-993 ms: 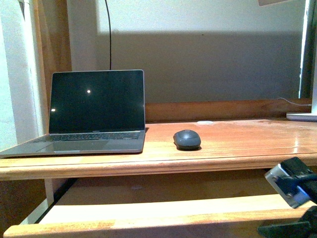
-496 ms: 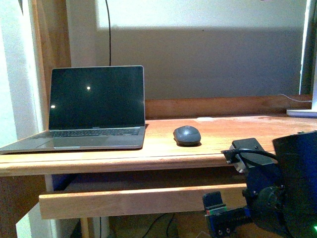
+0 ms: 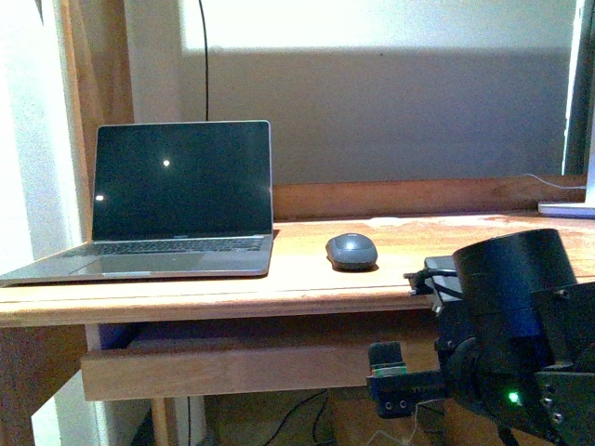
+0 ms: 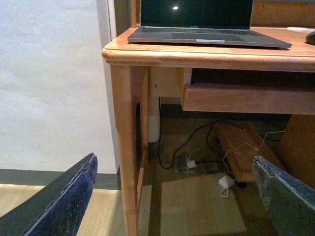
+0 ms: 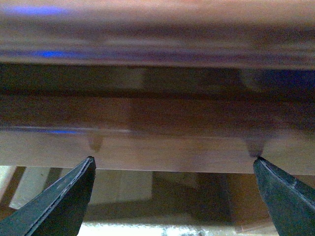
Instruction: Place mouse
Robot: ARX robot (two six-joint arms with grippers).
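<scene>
The mouse [image 3: 351,251], small, dark grey and domed, lies on the wooden desk [image 3: 307,288] just right of the open laptop [image 3: 177,200]. Nothing holds it. In the left wrist view only its edge [image 4: 311,37] shows at the frame border. My left gripper [image 4: 173,160] is open and empty, low beside the desk's left leg and well below the top. My right gripper [image 5: 173,160] is open and empty, close under the desk's front rail, in a blurred view. The right arm's black body [image 3: 521,325] fills the lower right of the front view.
A wooden panel [image 3: 251,367] hangs under the desk top. Cables and a white charger [image 4: 226,183] lie on the floor beneath. The desk leg [image 4: 125,147] stands near the left gripper, with a white wall [image 4: 49,83] beside it. A white object [image 3: 567,210] sits at the far right.
The right arm has come up into the lower right of the front view and shifted left. The view of the desk has shifted a little. The mouse stays where it was.
</scene>
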